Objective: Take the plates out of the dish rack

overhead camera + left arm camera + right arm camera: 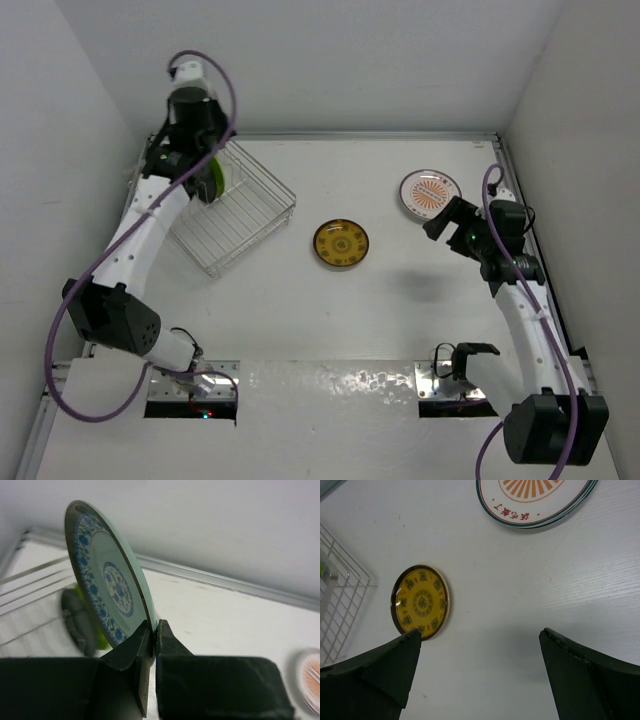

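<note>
Left wrist: left pincer (154, 630) clamped on rim of blue-patterned plate (112, 585), plate standing up above fingertips. Right pincer (480, 631) gaping wide, empty, yellow plate (421, 601) just beyond its left finger.

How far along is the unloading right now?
Done: a yellow round plate and a white orange-sunburst plate lie on the table. In hand: the left tool grips a pale green, blue-patterned plate over the silver wire rack. Left: a lime green plate inside.

The wire dish rack (245, 215) sits at 10 o'clock. A yellow plate (341, 244) lies flat in the middle. The orange sunburst plate (430, 193) lies flat at 2 o'clock. A blue-patterned plate (107, 587) is held in the left gripper over the rack.
</note>
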Controlling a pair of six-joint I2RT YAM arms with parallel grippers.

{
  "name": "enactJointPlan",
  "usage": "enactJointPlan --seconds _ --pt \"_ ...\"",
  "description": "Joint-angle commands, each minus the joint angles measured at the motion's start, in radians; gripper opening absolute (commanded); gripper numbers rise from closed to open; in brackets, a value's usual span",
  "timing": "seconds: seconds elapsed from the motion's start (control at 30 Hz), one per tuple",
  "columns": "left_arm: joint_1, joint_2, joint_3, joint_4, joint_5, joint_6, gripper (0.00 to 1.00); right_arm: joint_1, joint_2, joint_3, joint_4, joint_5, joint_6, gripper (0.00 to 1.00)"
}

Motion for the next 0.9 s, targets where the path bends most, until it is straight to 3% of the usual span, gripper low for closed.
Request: enactJointPlan --seconds 0.0,0.17,0.37,0.7,0.87 --pt "-0.222 -0.050 0.022 0.044 0.008 0.096 0.00 -0.004 -0.071 0.051 0.017 0.062 0.091 0.99" --pt "-0.538 0.041 -0.031 0.018 -0.036 0.126 0.00 -0.005 -0.198 0.128 -0.112 0.257 0.099 0.99" --pt "-0.776 0.264 -0.010 -0.035 -0.172 0.029 0.00 -0.005 -0.306 0.250 -0.268 0.432 0.051 0.99" --pt "-0.896 0.505 0.044 -0.098 -0.249 -0.058 0.00 -0.005 -0.331 0.277 -0.311 0.443 0.021 0.99" --pt "-0.901 0.545 0.053 -0.104 -0.246 -0.063 0.08 -0.005 -0.326 0.240 -0.282 0.408 0.028 0.99"
